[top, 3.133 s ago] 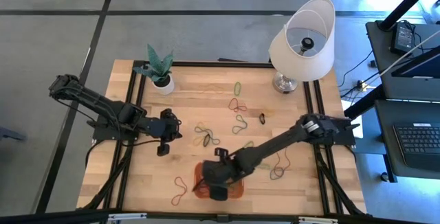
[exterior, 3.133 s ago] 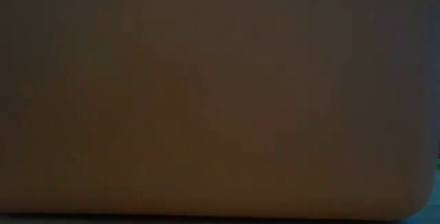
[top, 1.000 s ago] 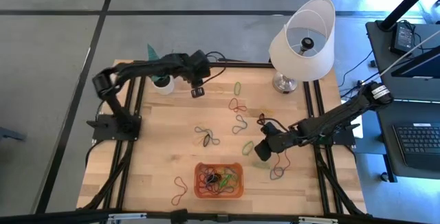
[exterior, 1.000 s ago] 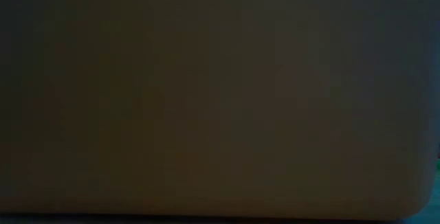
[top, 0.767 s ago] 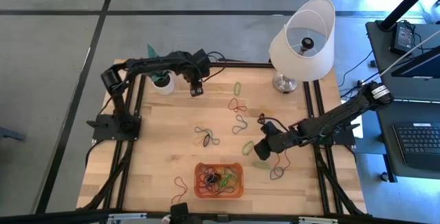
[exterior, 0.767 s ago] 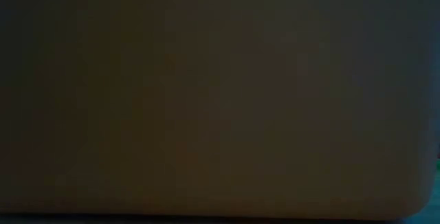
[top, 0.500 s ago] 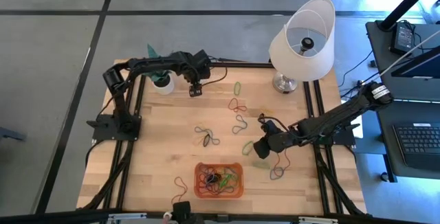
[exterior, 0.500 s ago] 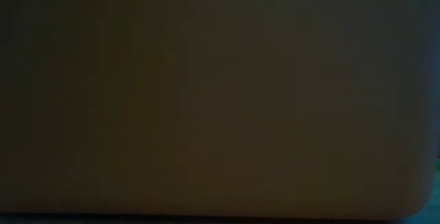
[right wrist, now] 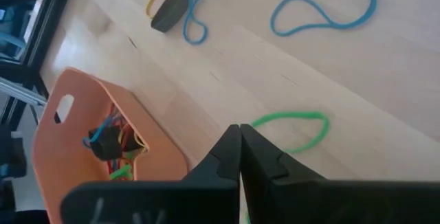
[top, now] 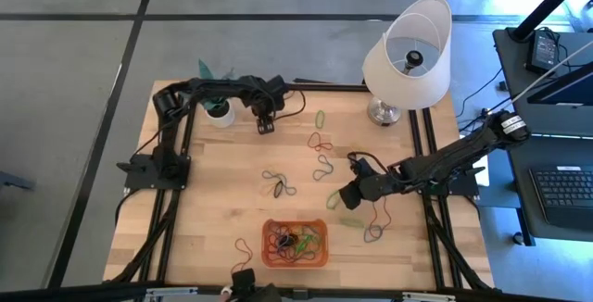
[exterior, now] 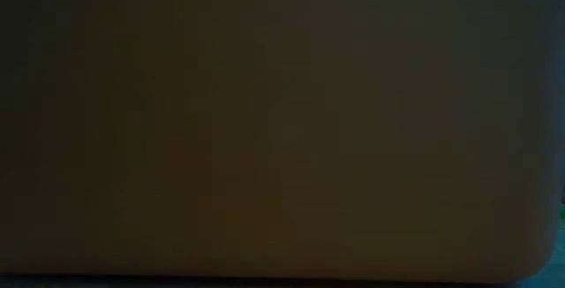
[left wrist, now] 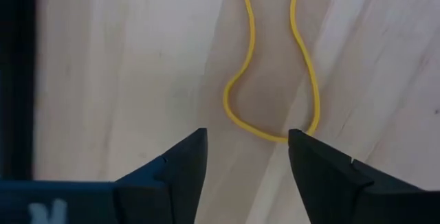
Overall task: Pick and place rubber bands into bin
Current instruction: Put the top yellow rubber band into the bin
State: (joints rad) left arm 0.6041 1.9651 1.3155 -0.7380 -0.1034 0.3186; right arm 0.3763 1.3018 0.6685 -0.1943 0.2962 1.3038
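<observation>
- Shallow orange plastic bin [top: 296, 245] at my near edge: I count several thin rubber bands [top: 295, 240] inside already.
- Right gripper [top: 345, 197] mid-table, fingers pressed together, empty, over a green loop [right wrist: 294, 129].
- Left gripper [top: 265, 127] far side, fingers spread, at a yellow loop [left wrist: 272, 73]; roughly ten left.

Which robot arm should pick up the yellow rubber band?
Probably the left: its open left gripper hangs right by the yellow rubber band. The right gripper is shut, near a green band.

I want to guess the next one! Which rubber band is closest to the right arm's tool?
The green rubber band lying just beyond the right tool. The tool's closed tips nearly reach it; the blue loops sit farther off across the table.
</observation>
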